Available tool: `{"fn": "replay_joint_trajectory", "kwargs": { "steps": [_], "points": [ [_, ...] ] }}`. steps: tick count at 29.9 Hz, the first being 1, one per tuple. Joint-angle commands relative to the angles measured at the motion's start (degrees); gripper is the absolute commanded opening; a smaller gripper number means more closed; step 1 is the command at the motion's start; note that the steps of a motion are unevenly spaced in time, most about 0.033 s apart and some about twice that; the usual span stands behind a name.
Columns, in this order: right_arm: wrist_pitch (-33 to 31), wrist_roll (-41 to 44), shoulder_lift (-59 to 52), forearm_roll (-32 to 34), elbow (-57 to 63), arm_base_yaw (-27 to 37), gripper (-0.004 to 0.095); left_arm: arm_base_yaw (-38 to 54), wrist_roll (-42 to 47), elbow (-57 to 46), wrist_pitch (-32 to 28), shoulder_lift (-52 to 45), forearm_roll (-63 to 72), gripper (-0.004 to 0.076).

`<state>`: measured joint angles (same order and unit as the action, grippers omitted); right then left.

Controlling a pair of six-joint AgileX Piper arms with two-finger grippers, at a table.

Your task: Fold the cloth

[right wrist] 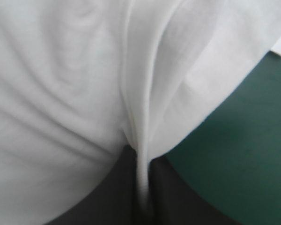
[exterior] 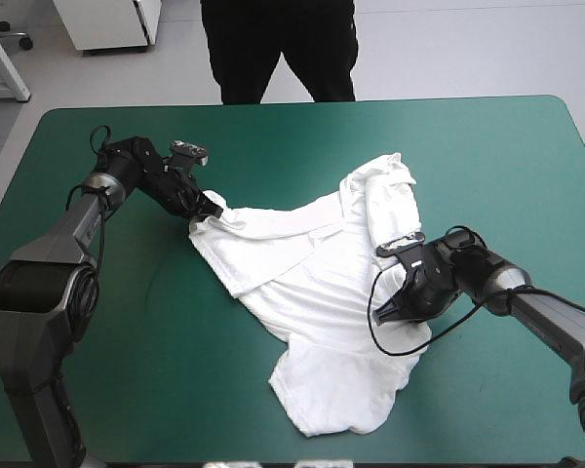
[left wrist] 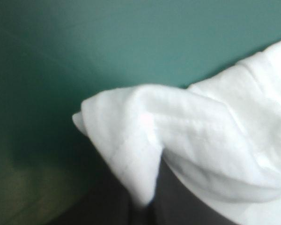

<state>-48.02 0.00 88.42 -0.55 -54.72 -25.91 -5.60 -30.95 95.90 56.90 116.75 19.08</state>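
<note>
Toward the table's near right, the right gripper of two black fin-shaped fingers is all but closed on a thin ridge of the white short-sleeved fabric T-shirt. Farther off at the left, the left gripper is nipped just as tightly onto a bunched corner. With pinches this slight, I judge the fold will go best if both arms lift together, slowly and evenly, keeping the span between them taut. The shirt lies rumpled and half spread on the teal-green table cover, its bottom part nearer than the right gripper, its body between the two, the rest reaching toward the far edge.
</note>
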Motion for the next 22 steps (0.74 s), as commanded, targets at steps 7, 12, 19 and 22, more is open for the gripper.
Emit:
{"fn": "replay_joint_trajectory", "kwargs": {
  "steps": [7,12,19,22],
  "points": [
    [-11.0,6.5,-6.5,18.4,-24.0,0.1,-0.0017,0.0,7.2,7.6,2.0,-19.3,3.0,-0.0009],
    [-15.2,7.3,-10.4,22.4,-40.0,0.1,-0.0017,0.0,9.4,10.5,1.9,-28.0,3.6,-0.0009],
    [-17.8,5.8,-12.7,26.1,-60.6,0.1,-0.0017,0.0,11.0,16.4,1.1,-36.9,4.7,-0.0009],
    [-17.8,5.2,-14.2,24.8,-66.5,0.1,-0.0017,0.0,12.0,18.5,1.1,-40.3,4.7,-0.0009]
  ]
}}
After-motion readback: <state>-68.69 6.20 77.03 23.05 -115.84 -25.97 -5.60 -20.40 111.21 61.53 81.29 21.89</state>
